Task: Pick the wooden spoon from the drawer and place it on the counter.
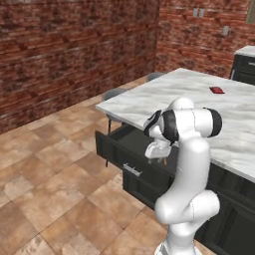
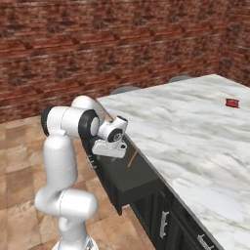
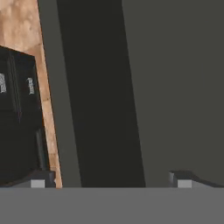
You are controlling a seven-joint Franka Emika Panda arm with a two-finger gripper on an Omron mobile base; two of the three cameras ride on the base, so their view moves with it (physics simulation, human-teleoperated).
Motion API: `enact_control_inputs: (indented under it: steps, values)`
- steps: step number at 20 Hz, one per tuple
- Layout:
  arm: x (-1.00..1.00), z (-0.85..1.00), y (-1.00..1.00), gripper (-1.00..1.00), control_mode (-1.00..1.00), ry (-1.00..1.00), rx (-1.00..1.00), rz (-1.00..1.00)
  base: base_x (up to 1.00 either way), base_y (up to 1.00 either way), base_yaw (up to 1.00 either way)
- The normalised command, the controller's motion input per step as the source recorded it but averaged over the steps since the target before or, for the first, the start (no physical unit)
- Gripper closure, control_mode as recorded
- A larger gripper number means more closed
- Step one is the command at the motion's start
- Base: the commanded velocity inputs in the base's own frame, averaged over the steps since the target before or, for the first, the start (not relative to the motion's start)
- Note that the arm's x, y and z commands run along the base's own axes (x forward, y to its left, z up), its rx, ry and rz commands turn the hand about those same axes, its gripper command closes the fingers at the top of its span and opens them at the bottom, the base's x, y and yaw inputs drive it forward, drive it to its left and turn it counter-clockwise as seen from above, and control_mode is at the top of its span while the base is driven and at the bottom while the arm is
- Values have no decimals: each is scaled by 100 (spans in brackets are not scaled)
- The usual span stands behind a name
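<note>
Gripper point(image 3: 111, 183) hangs released, jaws spread wide, low over the pulled-out drawer point(image 2: 128, 181), grasping nothing. Its fingertips point(image 3: 183, 178) frame the drawer's front panel. At about three o'clock of the hand, the wooden spoon point(image 2: 132, 158) lies inside the drawer, probably just under the counter point(image 2: 195, 141) edge.

Bench point(image 1: 234, 114): polished white marble with grey veining, smooth. Drawer point(image 2: 128, 177): matt dark-grey panels, flat finish; handle point(image 1: 132, 170) of brushed silver metal. Spoon point(image 2: 132, 158): orange-tan wood, only a thin strip visible. Walls point(image 1: 74, 55): rough red brick. Floor point(image 1: 45, 199): matt terracotta tiles. Arm point(image 1: 191, 164): glossy white plastic shell with dark joints.
</note>
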Motion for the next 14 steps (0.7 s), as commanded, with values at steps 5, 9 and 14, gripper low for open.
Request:
enact_control_inputs:
  steps: [5, 9, 14]
  values:
    - [-98, -98, 100, -100, -100, 14, 2, 14, 0, 0, 0]
    - [-100, -98, 100, -100, -100, 1, 2, 11, 0, 0, 0]
    - [-100, -95, 100, -100, -100, 0, 1, 8, 0, 0, 0]
